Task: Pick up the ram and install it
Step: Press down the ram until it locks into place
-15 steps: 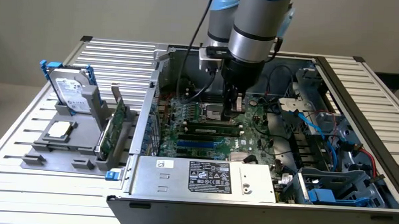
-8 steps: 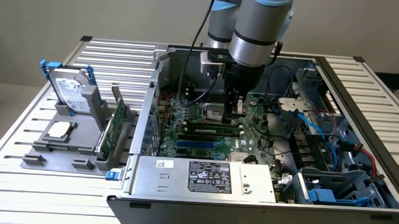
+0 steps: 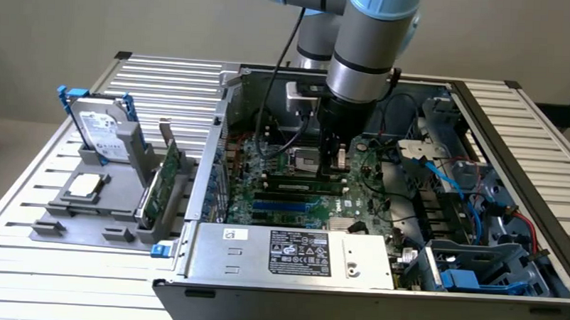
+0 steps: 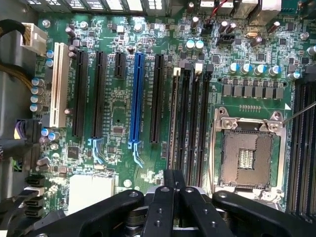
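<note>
My gripper (image 3: 337, 164) hangs inside the open computer case, over the memory slots of the motherboard (image 3: 379, 199), with its fingers shut. The ram (image 4: 174, 116) is seen edge-on as a thin strip standing in the memory slot closest to the black expansion slots. In the exterior view the ram (image 3: 301, 180) is a long dark stick lying across the board just below the gripper. The shut gripper (image 4: 174, 178) sits directly over one end of the stick. Whether the fingertips touch it I cannot tell.
Beside the slots lies the empty processor socket (image 4: 247, 155). A blue expansion slot (image 4: 137, 98) and a white one (image 4: 59, 84) run parallel. The power supply (image 3: 292, 253) fills the near left of the case in the exterior view. On the exterior view's left, a grey holder (image 3: 74, 224) carries a hard drive (image 3: 104, 132), a silver chip (image 3: 87, 184) and a wide green card (image 3: 161, 188).
</note>
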